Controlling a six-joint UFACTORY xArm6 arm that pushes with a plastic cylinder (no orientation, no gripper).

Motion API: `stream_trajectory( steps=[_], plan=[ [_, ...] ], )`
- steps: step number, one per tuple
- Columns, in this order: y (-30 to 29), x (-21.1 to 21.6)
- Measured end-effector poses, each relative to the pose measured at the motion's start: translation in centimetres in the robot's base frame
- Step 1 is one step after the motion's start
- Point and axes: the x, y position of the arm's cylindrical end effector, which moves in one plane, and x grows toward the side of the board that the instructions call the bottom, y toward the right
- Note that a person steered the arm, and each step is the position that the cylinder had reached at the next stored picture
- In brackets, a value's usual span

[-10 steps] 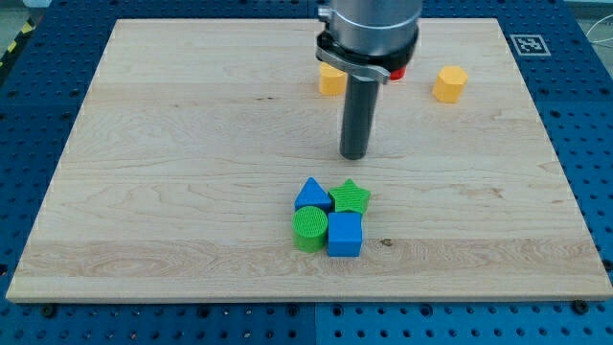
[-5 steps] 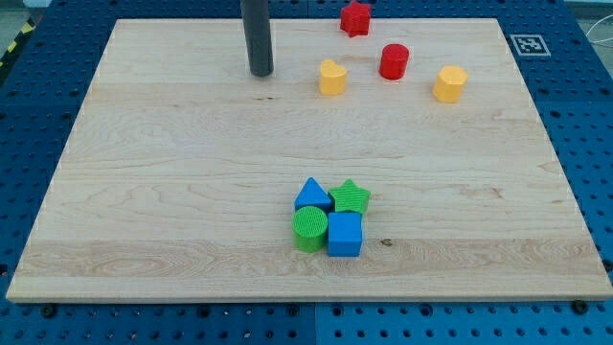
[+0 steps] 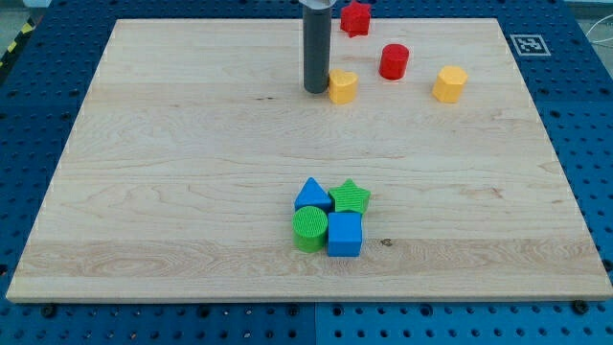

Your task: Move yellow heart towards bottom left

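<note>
Half a second on, my tip [image 3: 316, 91] has crossed from the board's upper left toward the centre top and now stands against the left flank of the yellow heart [image 3: 342, 86], which has itself shifted a little right and down from where it lay. That heart sits high on the wooden board [image 3: 172, 192], near the view's top edge and just right of centre. I carry no jaws to open or shut, only the dark rod [image 3: 316, 48], pressing at most on the heart's side and holding nothing. From this side a push would, in my judgement, send the heart rightward, the wrong way; to drive it toward the bottom left I would bring my tip round to the heart's upper right and push diagonally through its middle, correcting if it starts to pivot off the rod. Room behind it is tight: the red cylinder [image 3: 394, 60] stands near on the upper right, the red star [image 3: 355, 17] sits by the top edge, and the yellow hexagon [image 3: 449, 84] lies farther right. Ahead, the route toward the lower left corner is bare wood. Only the cluster low at centre, blue triangle [image 3: 310, 195], green star [image 3: 351, 197], green cylinder [image 3: 309, 228] and blue cube [image 3: 345, 234] touching one another, lies below, and a leftward diagonal should pass well clear of it.
</note>
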Motion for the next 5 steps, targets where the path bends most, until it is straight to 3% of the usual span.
stream_trajectory(
  steps=[2, 4, 5],
  plan=[
    [5.6, -3.4],
    [5.3, 3.5],
    [1.7, 5.0]
  ],
)
